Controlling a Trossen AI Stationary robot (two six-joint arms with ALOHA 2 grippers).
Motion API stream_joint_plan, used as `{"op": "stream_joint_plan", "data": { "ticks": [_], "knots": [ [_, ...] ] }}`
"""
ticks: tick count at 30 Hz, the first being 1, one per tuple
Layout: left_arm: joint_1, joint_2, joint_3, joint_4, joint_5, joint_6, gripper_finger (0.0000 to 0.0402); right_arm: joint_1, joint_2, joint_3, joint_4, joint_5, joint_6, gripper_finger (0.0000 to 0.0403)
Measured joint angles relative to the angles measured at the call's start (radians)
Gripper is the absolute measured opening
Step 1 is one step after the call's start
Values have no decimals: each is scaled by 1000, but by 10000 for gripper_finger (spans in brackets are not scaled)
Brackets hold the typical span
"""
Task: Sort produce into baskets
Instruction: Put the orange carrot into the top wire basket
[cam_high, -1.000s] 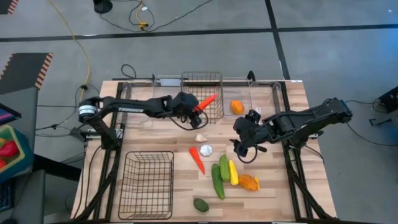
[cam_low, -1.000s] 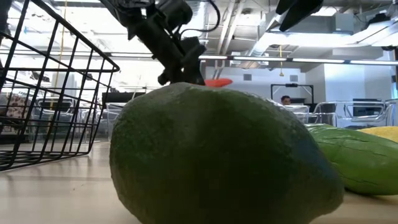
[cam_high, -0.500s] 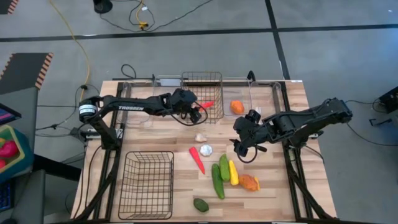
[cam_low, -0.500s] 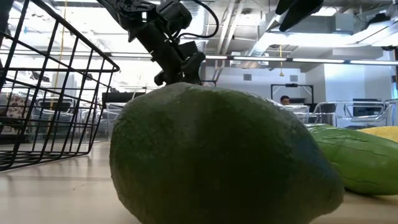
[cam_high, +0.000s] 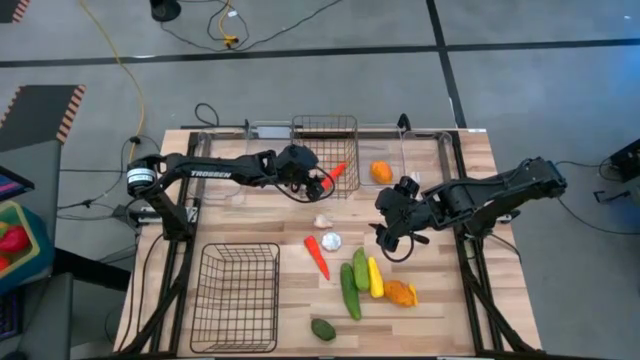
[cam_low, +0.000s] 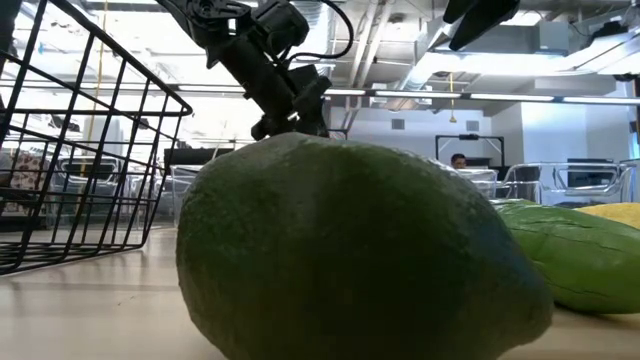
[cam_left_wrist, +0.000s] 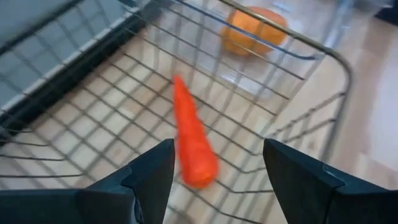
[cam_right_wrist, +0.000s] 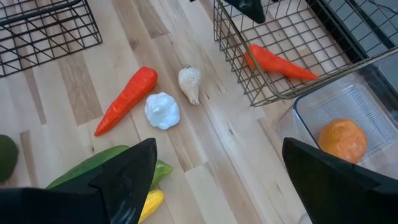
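My left gripper (cam_high: 323, 182) (cam_left_wrist: 217, 149) hangs open over the near left part of the far wire basket (cam_high: 325, 132). Below it a red-orange carrot (cam_left_wrist: 193, 143) (cam_high: 338, 170) lies on its side on the basket's mesh floor, untouched. An orange (cam_high: 381, 172) sits in a clear bin (cam_right_wrist: 354, 106) next to that basket. My right gripper (cam_high: 385, 233) waits open above the table's middle. Beneath it lie another carrot (cam_right_wrist: 127, 99) and two white garlics (cam_right_wrist: 162, 110) (cam_right_wrist: 189, 83).
Two cucumbers (cam_high: 351, 290) (cam_high: 360, 268), a yellow squash (cam_high: 375, 278), an orange fruit (cam_high: 400, 293) and a dark avocado (cam_high: 323, 329) lie near the front edge. A larger wire basket (cam_high: 237, 297) stands at front left. Bare wood lies between the baskets.
My left gripper has opened and let go of the carrot, which has dropped from its fingers onto the far basket's floor. It now lies on its side there. The gripper itself has stayed in place above the basket, and my right arm has kept still.
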Motion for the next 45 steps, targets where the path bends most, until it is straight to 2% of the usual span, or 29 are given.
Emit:
{"op": "stream_joint_plan", "data": {
  "ticks": [8, 13, 22, 28, 32, 36, 45],
  "knots": [
    [-2, 0, 0, 8, 208, -55, 233, 0, 0, 0, 0, 0, 0, 374],
    [-24, -20, 0, 76, 285, -1, 233, 0, 0, 0, -1, 0, 0, 374],
    [-144, -143, 0, 58, 311, 277, 233, 0, 0, 0, -1, 0, 0, 374],
    [-261, -145, 0, -1, 330, 386, 233, 0, -1, 0, -1, 0, 0, 374],
    [-325, -123, -2, -97, 323, 435, 233, 0, 0, 0, 3, -1, 0, 374],
    [-366, -85, -2, -144, 266, 470, 233, 1, -1, 0, 34, -2, 0, 374],
    [-389, 54, 3, -178, 258, 537, 233, 1, -1, 1, 98, -4, 0, 374]
  ]
}}
